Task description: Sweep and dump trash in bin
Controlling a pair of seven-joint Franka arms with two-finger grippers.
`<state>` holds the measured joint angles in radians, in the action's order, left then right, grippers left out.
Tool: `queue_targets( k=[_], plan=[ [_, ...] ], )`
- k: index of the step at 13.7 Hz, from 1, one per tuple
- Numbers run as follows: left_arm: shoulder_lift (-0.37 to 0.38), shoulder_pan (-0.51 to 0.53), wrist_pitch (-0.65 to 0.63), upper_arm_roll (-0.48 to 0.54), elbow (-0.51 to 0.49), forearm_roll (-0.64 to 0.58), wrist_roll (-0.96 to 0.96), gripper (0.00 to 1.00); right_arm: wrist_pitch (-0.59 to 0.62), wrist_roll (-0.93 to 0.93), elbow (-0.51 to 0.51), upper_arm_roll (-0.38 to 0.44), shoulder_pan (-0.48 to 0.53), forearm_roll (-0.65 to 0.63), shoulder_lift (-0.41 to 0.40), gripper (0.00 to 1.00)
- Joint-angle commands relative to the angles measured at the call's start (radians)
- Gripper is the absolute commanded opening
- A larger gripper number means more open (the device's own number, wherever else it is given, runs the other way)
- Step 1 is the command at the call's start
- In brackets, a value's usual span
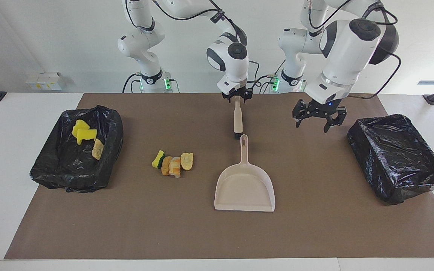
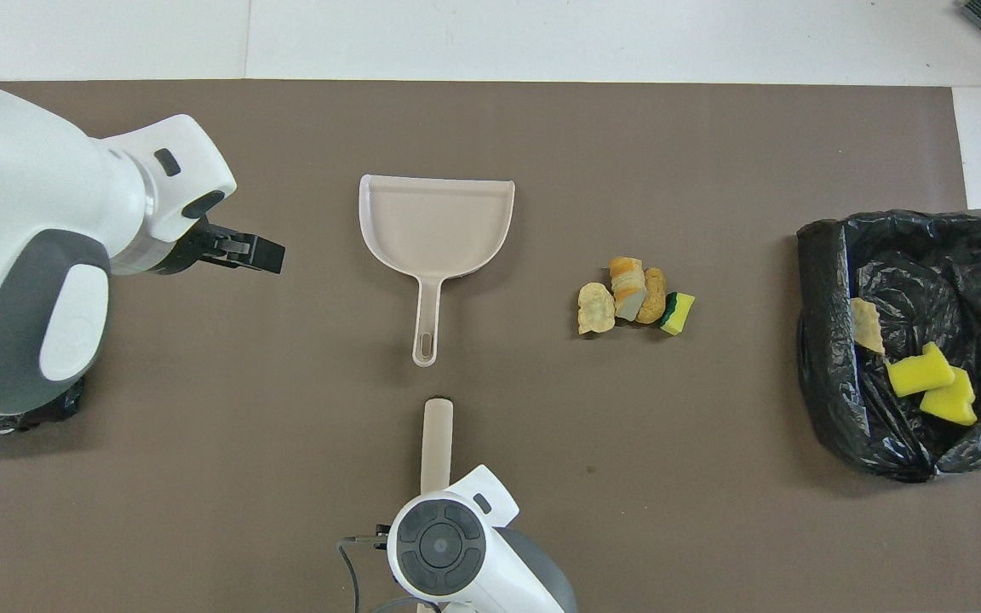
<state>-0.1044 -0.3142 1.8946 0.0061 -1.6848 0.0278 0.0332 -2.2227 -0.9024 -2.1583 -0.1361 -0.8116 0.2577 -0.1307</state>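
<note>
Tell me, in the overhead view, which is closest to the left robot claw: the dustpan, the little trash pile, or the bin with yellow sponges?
From the left gripper:
1. Dustpan, mid-table, closest.
2. Trash pile, beside the dustpan, toward the right arm's end.
3. Bin with yellow sponges, at the right arm's end of the table, farthest.

Both views are bright and evenly lit, as if from diffuse light overhead. Shadows are soft and short: a faint dark rim hugs the dustpan (image 1: 245,187) at its 3 o'clock edge in the facing view, and the trash (image 2: 633,295) casts a thin shadow toward 6 o'clock in the overhead view. The black bin liners (image 1: 398,157) show small white glints on their creases. The white wall behind the arms is nearly blown out toward 2 o'clock. Focus is sharp across the brown mat (image 1: 315,233); straight edges stay straight, with no visible bending.
</note>
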Motion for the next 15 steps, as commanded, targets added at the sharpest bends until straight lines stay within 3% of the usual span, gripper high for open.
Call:
queue_targets(
  k=[1,5,6,9,11,13,15],
  plan=[
    [-0.037,-0.037,0.063,0.017,-0.003,0.011,0.031,1.0,-0.02,0.003,-0.031,-0.007,0.009,0.028,0.025,0.0],
    [-0.132,-0.115,0.164,0.018,-0.003,-0.002,0.152,1.0,0.009,0.013,-0.017,-0.003,0.012,0.026,0.031,0.0],
    [-0.156,-0.121,0.187,0.018,-0.003,-0.018,0.162,1.0,0.079,0.023,-0.008,0.0,0.024,0.023,0.067,0.0],
    [-0.19,-0.155,0.266,0.017,-0.047,-0.02,0.165,1.0,0.416,0.189,-0.003,0.004,0.168,0.018,0.25,0.0],
    [-0.195,-0.166,0.322,0.015,-0.099,-0.016,0.189,1.0,0.576,0.258,-0.003,0.006,0.257,-0.021,0.328,0.0],
    [-0.193,-0.18,0.325,0.015,-0.121,-0.016,0.197,1.0,0.671,0.328,-0.003,0.006,0.354,-0.086,0.388,0.0],
    [-0.178,-0.2,0.342,0.012,-0.162,-0.008,0.227,1.0,0.669,0.428,-0.006,0.004,0.46,-0.18,0.392,0.0]
  ],
)
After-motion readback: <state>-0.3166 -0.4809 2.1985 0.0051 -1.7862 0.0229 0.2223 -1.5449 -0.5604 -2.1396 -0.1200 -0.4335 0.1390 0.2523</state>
